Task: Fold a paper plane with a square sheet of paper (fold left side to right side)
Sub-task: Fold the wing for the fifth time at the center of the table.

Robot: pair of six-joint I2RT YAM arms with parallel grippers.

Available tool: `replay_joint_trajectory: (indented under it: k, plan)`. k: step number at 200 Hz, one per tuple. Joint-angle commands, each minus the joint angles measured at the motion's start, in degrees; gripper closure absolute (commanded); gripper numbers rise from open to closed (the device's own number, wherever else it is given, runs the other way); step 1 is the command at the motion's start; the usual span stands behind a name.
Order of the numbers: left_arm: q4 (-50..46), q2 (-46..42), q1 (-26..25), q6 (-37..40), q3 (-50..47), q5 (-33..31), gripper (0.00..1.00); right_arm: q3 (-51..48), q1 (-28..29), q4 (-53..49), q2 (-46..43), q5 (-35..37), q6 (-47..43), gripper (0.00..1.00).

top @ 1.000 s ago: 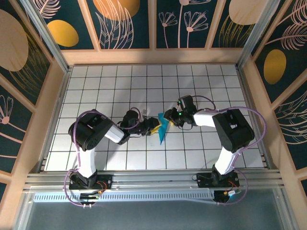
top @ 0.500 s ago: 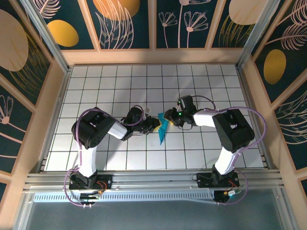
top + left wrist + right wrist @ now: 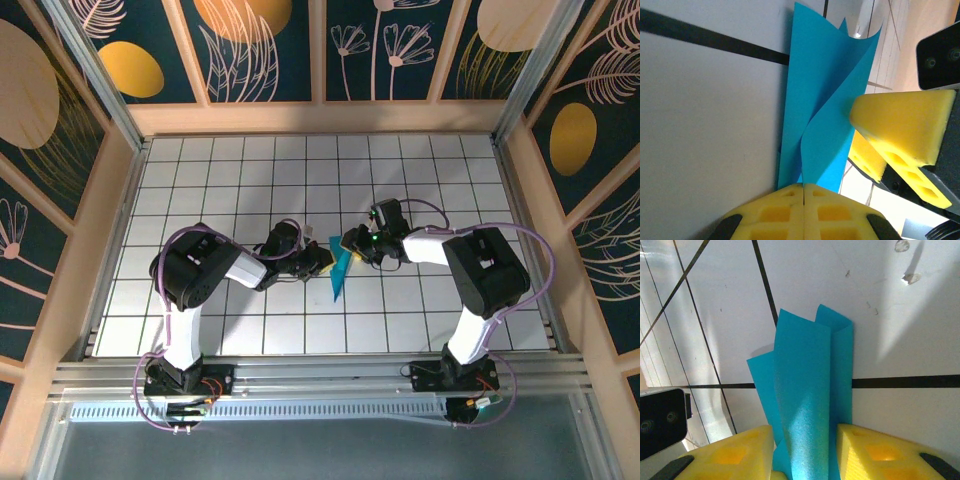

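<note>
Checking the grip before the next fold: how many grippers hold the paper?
1. The left gripper is shut on one end of the paper; the right gripper is part open around the opposite end, folded layers between its fingers.

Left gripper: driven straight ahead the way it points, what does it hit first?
The folded blue paper, already pinched in the left gripper; beyond it, slightly right, a yellow finger of the right gripper. Depth unclear.

This is a robotics lab cell: a white grid-lined desk [image 3: 200, 180], pale wooden frames [image 3: 320, 118] holding dark teal panels [image 3: 270, 60] with gold plant prints, and an aluminium rail [image 3: 320, 372] carrying two cabled robot arms [image 3: 200, 275] [image 3: 485, 265].
</note>
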Motion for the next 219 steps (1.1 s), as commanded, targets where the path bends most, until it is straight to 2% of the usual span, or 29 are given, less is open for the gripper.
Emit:
replay_joint_trajectory:
  k: [1,96,219]
  plan:
    - [-5.1,0.3,0.4,0.6,-0.9,-3.4,0.96,0.9,0.8,-2.2,1.4,1.6,-1.1,0.61]
    - [-6.7,-1.9,0.1,0.1,-3.1,-4.9,0.99,1.1,0.7,-2.0,0.9,1.2,-0.8,0.61]
    - [-9.5,-1.1,-1.7,1.4,-0.1,-5.1,1.0,0.8,0.9,0.0,1.7,-0.5,-0.1,0.6]
